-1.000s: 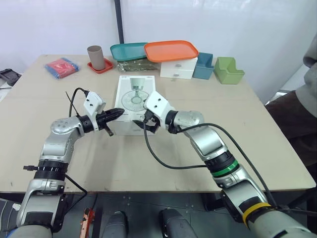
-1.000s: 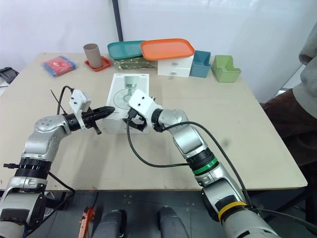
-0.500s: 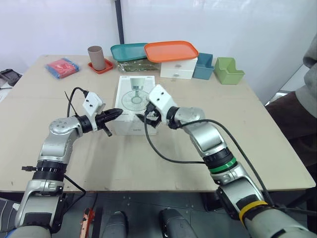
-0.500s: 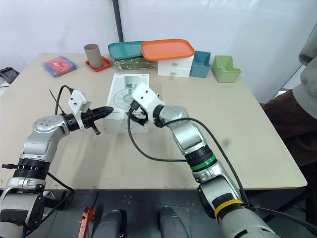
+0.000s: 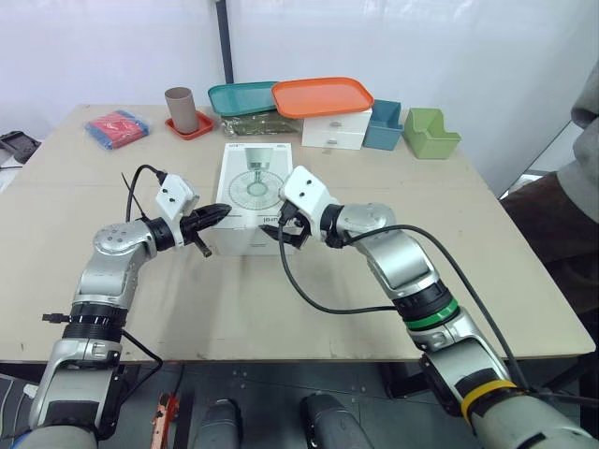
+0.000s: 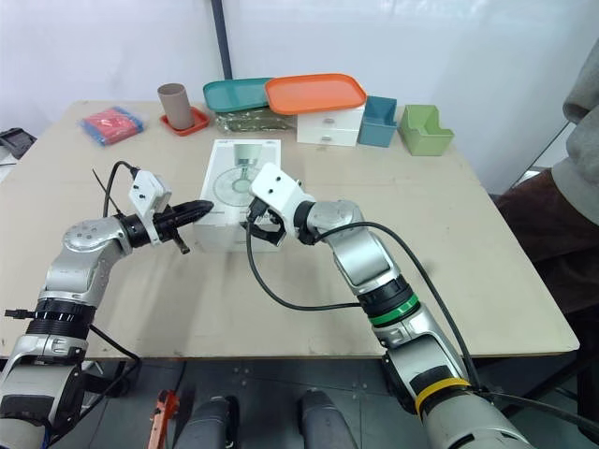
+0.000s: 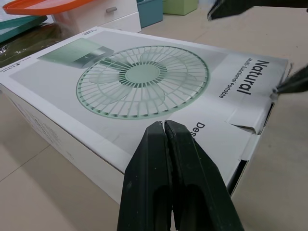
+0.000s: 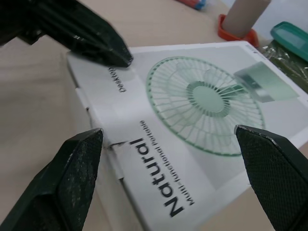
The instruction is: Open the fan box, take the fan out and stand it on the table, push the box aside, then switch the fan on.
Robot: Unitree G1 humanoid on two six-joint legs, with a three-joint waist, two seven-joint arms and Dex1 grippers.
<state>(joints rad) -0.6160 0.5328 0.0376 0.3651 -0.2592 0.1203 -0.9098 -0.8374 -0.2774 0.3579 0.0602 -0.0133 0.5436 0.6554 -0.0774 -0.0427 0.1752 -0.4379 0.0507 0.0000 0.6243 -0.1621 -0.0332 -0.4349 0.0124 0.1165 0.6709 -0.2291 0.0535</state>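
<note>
White cardboard made up the fan box (image 5: 251,192), which lay flat, printed face up, in the middle of the desk (image 5: 393,159), its short end towards the robot. It looked light and thin-walled, likely to dent under a hard squeeze, and its glossy print seemed slippery, so the flat face offered little grip. The better hold appeared to be the end flap (image 7: 248,120) at the near end, already standing a little proud of the box and giving an edge to pinch or hook. The fan inside probably added enough weight to keep the box from skating freely.

The left arm was bent at the elbow, forearm reaching inward. The left pincer (image 5: 223,213) had its fingers pressed together, tips at the near left corner of the box top. The right arm came across from the other side, wrist turned in. The right pincer (image 5: 279,227) was spread wide at the near right corner, one fingertip just beside the raised flap.
</note>
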